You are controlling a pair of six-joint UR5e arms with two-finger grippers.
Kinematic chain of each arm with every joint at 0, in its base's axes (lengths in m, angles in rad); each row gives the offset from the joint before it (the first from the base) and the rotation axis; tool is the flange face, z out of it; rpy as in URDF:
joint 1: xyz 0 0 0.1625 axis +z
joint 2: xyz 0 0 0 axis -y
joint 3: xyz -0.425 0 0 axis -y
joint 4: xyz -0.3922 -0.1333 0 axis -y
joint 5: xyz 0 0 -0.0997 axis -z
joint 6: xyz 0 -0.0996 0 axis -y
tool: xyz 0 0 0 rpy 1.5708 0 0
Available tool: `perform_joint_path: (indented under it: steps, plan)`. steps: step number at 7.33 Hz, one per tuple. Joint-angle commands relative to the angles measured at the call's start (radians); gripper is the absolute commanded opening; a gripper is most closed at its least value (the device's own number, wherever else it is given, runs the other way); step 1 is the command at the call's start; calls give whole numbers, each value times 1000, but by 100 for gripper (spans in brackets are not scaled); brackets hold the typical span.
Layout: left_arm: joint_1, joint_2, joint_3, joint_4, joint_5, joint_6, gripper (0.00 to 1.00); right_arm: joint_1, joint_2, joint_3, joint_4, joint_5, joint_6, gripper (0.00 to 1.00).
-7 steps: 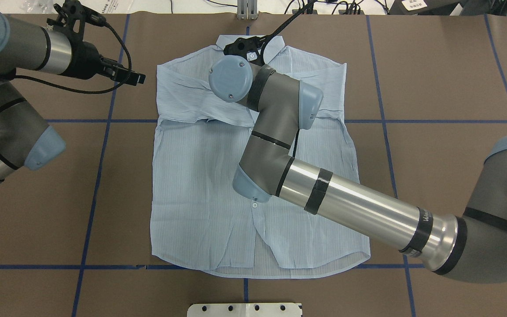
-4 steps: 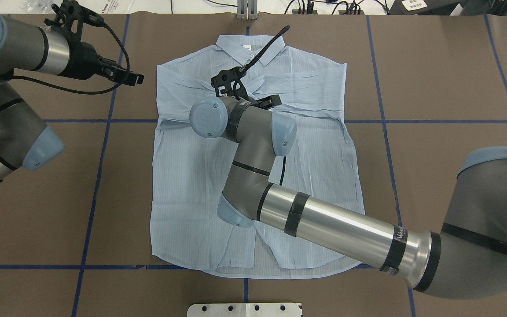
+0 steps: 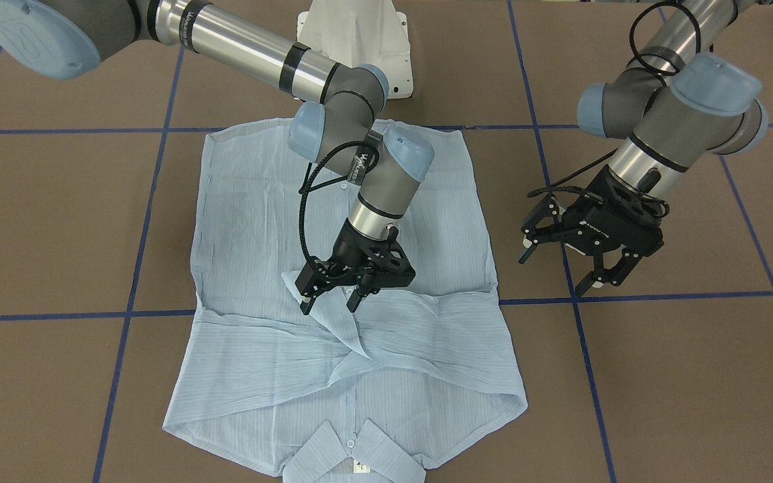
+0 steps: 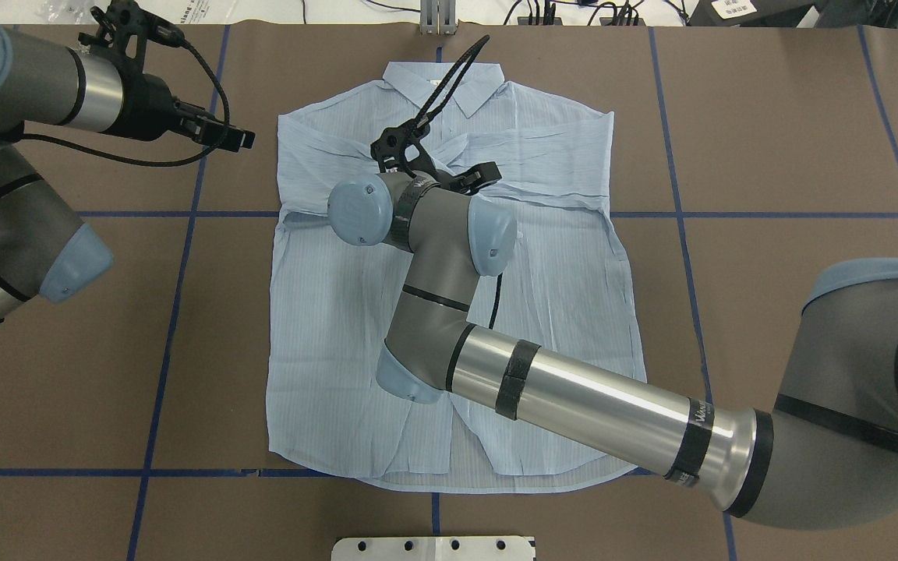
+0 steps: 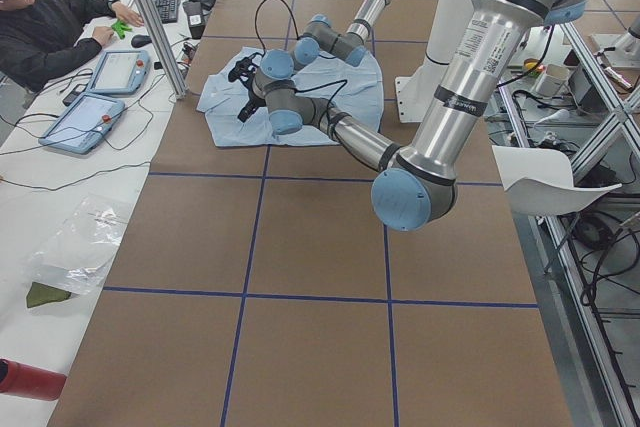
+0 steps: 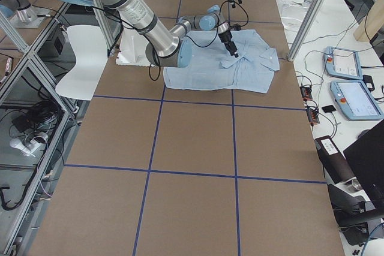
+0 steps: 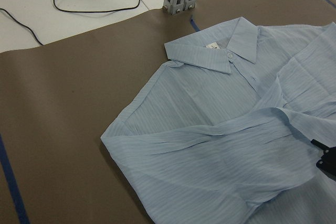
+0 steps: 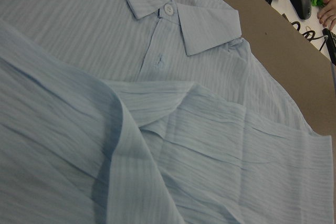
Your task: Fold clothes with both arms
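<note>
The light blue striped shirt (image 3: 245, 201) lies face up on the brown table with its collar (image 3: 353, 453) at the far edge from the robot. Both sleeves are folded across the chest. My right gripper (image 3: 329, 305) hangs low over the chest, fingers apart on either side of a raised sleeve end (image 3: 292, 282), so it is open. The right wrist view shows mostly shirt cloth (image 8: 236, 129) up close. My left gripper (image 3: 561, 272) is open and empty, hovering above the table beside the shirt's shoulder (image 4: 293, 128). The left wrist view looks at the collar (image 7: 210, 51).
The white pedestal base (image 3: 353, 40) stands at the hem side. An aluminium post (image 4: 437, 15) stands just past the collar. Blue tape lines (image 4: 184, 214) grid the brown table. A person (image 5: 50, 27) sits at a side desk with tablets (image 5: 95, 117).
My right arm drew back from the collar to the chest, mostly in the first half second. The left arm stayed put.
</note>
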Motion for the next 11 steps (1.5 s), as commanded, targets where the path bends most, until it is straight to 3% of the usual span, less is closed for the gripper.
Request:
perform_joint_path:
  steps: [1, 11]
  plan:
    - [1, 0, 0, 1, 0, -1, 100, 0, 2, 1, 1, -4, 8, 99]
    - [3, 0, 0, -1, -2, -4, 100, -12, -14, -2, 3, -4, 33, 99]
